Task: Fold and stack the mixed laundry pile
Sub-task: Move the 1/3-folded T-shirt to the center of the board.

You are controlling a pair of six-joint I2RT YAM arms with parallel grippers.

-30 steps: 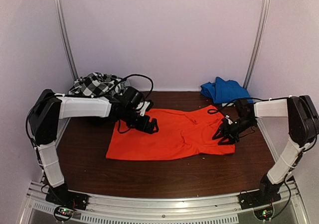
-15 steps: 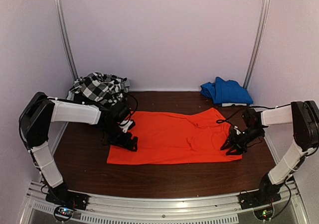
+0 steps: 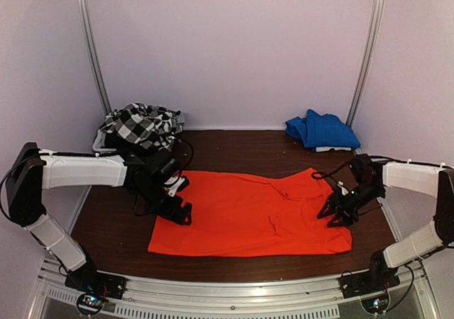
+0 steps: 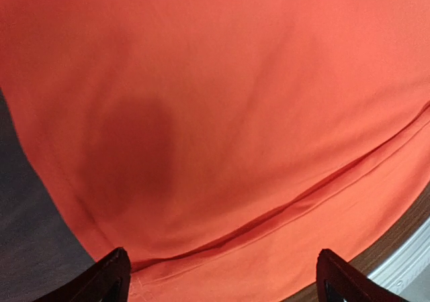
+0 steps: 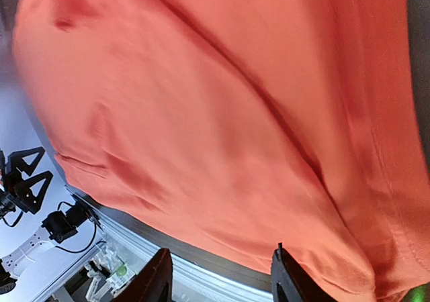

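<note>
Across the lower middle of the top view, the orange-red garment (image 3: 248,216) lies spread flat on the worktop (image 3: 106,223), its near edge close to the worktop's front edge. Its long axis runs left to right in the frame. The left gripper (image 3: 181,213) sits at the left short edge and the right gripper (image 3: 338,214) at the right short edge, so the cloth stretches inward from each gripper toward the other. Each arm is nearest its own end, and neither is better placed for the middle. In the left wrist view the fingers (image 4: 111,278) stand wide apart low over the cloth, with a stitched hem running diagonally just ahead of them and nothing pinched between. In the right wrist view the fingers (image 5: 156,278) are also parted and the cloth fills the frame beyond them, so both grippers look open. Which end is the neck I cannot tell. The creases and a raised fold gather toward the upper right corner of the cloth, which hints that the top points right. A fold would likely bring one short end over along that left-right axis. The checked garment (image 3: 142,124) lies heaped in the upper left, close behind the left gripper and well apart from the right one.
</note>
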